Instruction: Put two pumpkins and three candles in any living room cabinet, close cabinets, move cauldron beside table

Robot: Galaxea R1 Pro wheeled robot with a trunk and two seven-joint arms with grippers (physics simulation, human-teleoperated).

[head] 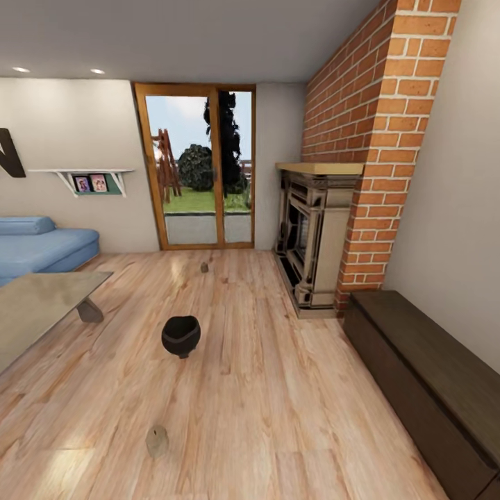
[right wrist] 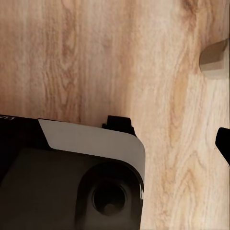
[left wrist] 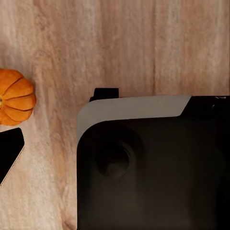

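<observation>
On open floor: cauldron [head: 181, 335] between table [head: 42, 302] and cabinet [head: 423, 375]; candle [head: 157, 440] nearer, probably; gripper states unclear.

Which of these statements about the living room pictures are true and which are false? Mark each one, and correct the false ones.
1. The cauldron stands on the wooden floor. True.
2. The cauldron rests on the glass table. False: it stands on the floor, apart from the table.
3. A candle stands on the floor nearer the camera than the cauldron. True.
4. The dark cabinet has a drawer pulled open. False: its fronts look closed.
5. A pumpkin lies on the floor in the left wrist view. True.
</observation>
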